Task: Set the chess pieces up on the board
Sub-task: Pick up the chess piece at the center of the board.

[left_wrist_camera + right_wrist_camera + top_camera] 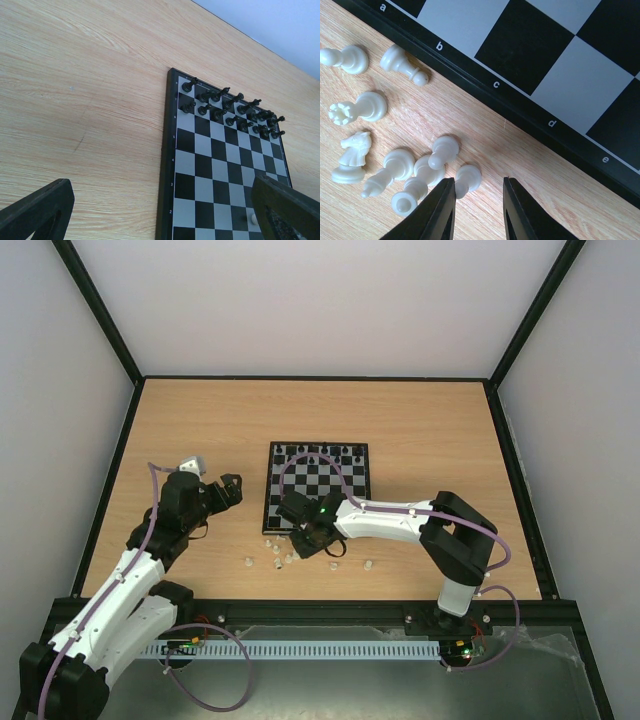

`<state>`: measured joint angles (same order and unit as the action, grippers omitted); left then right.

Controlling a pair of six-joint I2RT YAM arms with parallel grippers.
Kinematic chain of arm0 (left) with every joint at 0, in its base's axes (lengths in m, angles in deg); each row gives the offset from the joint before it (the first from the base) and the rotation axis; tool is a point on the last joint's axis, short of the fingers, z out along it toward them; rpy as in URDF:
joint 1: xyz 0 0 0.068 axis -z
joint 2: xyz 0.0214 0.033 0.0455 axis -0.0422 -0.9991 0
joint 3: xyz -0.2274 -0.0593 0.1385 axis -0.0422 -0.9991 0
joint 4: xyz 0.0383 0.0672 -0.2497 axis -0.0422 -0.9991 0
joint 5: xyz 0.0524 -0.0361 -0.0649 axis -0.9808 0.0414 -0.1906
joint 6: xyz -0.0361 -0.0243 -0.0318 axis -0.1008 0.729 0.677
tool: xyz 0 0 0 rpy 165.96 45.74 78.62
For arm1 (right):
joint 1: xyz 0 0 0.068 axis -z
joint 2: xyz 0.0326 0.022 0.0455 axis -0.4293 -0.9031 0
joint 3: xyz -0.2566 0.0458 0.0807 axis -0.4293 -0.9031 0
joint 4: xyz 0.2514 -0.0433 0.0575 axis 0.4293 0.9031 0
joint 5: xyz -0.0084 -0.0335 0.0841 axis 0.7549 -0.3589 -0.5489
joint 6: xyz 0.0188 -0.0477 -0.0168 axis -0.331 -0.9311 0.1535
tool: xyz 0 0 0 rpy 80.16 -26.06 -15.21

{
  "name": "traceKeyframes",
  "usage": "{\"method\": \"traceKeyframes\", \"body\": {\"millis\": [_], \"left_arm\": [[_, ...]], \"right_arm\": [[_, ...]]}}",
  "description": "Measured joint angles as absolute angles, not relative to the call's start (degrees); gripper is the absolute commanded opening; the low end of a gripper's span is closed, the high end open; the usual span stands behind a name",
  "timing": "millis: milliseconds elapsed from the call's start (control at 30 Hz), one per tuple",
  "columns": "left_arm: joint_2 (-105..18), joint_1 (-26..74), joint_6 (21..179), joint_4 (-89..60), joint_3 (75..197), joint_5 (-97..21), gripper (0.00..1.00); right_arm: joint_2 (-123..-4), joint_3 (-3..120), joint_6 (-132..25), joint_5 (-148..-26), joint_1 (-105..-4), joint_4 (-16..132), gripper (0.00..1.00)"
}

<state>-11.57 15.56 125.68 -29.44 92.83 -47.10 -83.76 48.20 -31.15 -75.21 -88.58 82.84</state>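
Two-finger left gripper [161,187]: wide open, left of black-and-white checkered board [200,145].
Right gripper [479,182]: slightly open, pointing down over cream-white plastic chess pieces [395,162].

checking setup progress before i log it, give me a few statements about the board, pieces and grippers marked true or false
1. The small black plastic chess pieces stand in two rows at one end of the black-and-white checkered board. True.
2. All the cream-white plastic chess pieces stand on the board. False: most lie on the wooden table beside its lettered edge.
3. The left gripper is shut on a piece. False: its jaws stand wide apart and empty.
4. The right gripper is over the table by the loose white pieces, off the board. True.
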Motion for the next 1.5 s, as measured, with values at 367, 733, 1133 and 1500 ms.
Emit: {"method": "traceKeyframes", "body": {"millis": [367,733,1133,1500], "left_arm": [[-11.6,15.6,125.7,-29.4,92.8,-47.1,1.0],[-11.6,15.6,125.8,-29.1,91.9,-47.1,0.99],[-11.6,15.6,125.8,-29.0,91.6,-47.1,1.0],[-11.6,15.6,125.8,-29.0,91.6,-47.1,0.99]], "right_arm": [[-81.9,48.2,-31.1,-75.3,-88.7,82.9,0.27],[-81.9,48.2,-30.9,-75.8,-89.6,82.7,0.22],[-84.2,48.2,-30.9,-75.9,-89.6,82.6,0.21],[-86.6,48.3,-31.0,-75.2,-89.7,82.7,0.16]]}}
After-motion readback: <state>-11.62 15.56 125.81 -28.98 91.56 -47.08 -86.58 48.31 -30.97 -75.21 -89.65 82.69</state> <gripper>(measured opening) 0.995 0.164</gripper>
